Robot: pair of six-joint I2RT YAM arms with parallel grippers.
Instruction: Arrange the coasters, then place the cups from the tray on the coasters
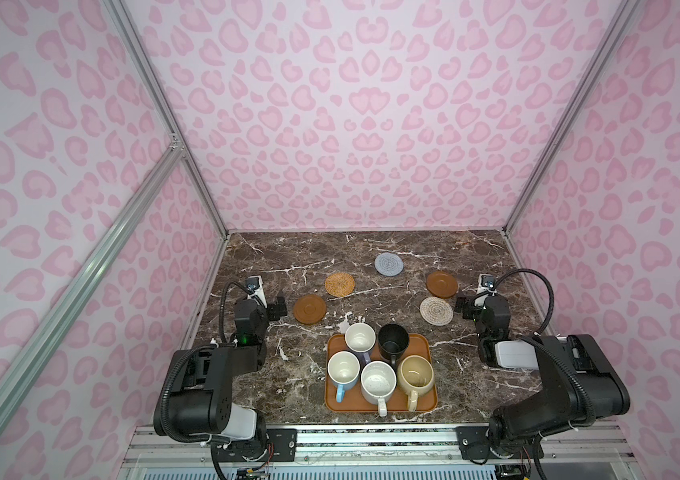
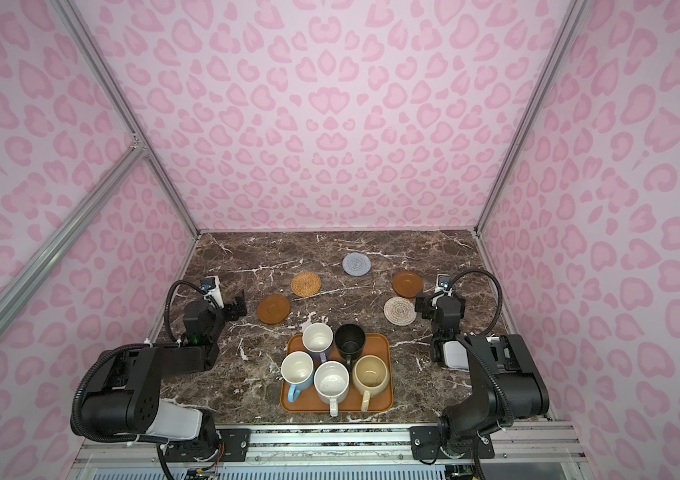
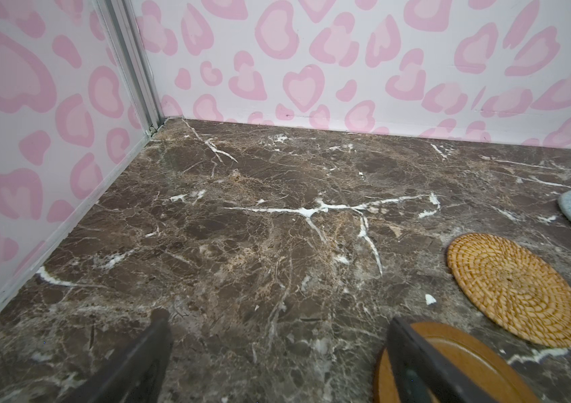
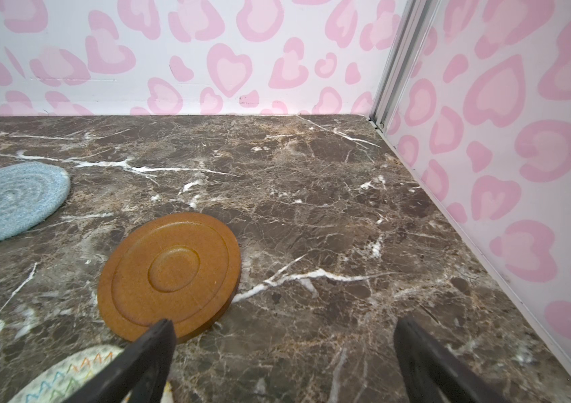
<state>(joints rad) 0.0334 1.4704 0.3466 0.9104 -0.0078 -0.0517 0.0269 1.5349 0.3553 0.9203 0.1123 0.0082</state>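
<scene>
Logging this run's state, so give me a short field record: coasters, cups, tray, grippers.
coasters: five flat, apart, all bare: orange woven coaster, grey-blue woven coaster, cream woven coaster, left wooden coaster, right wooden coaster
cups: five upright on the tray: lavender cup, black cup, light blue cup, speckled cup, beige cup
left gripper: open, empty
right gripper: open, empty

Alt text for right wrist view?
A brown wooden coaster lies on the marble table just ahead of the right gripper, its fingers open and empty. A blue coaster lies farther off; a cream coaster shows partly behind one finger.
</scene>
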